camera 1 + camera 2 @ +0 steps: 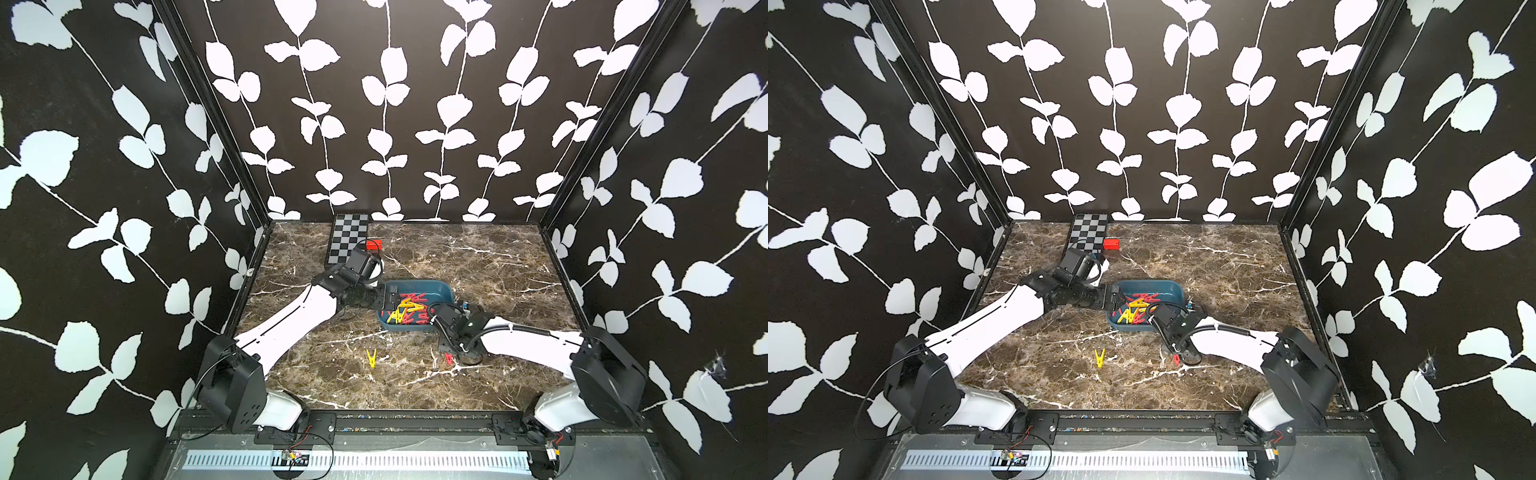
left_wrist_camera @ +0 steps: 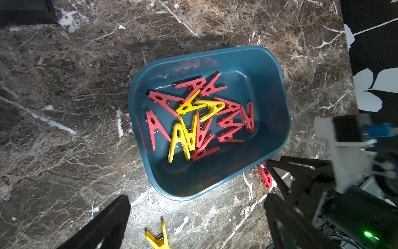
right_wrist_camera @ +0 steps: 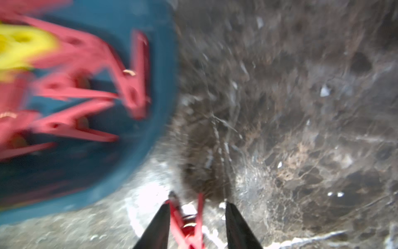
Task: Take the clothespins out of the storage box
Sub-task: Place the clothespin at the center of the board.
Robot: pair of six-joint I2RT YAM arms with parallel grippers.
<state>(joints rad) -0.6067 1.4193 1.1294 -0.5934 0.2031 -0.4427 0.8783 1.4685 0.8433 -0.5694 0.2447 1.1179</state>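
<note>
1. Inside the storage box [image 2: 254,62] lie the clothespins [image 2: 193,120], a loose tangle of red ones with a few yellow, several crossing or resting on each other; most of the task looks undone
2. Just outside the storage box, by its corner on the robot's side, a red clothespin [image 3: 189,224] sits between the fingers of the right gripper [image 3: 197,207]; the jaws stand parted and one finger is clear of the pin, so nothing is clamped
3. The step in hand seems to be setting this pin down: spread the jaws fully, then lift straight up so no finger drags the pin or knocks the storage box's wall
4. Above the storage box hovers the left gripper [image 2: 197,197], jaws wide and empty; for its pick, a pin on top of the heap is the best choice, closing across its two legs
5. Each pin is hard, smooth plastic, A-shaped with a wire spring at the hinge, so it may slip sideways; the storage box is glossy teal plastic with rounded corners and low walls, probably light enough to slide
6. Farther out from the storage box on the robot's side, a yellow clothespin [image 1: 371,358] lies alone on the table [image 1: 498,266], flat, shiny, brown marble pattern with white veins
</note>
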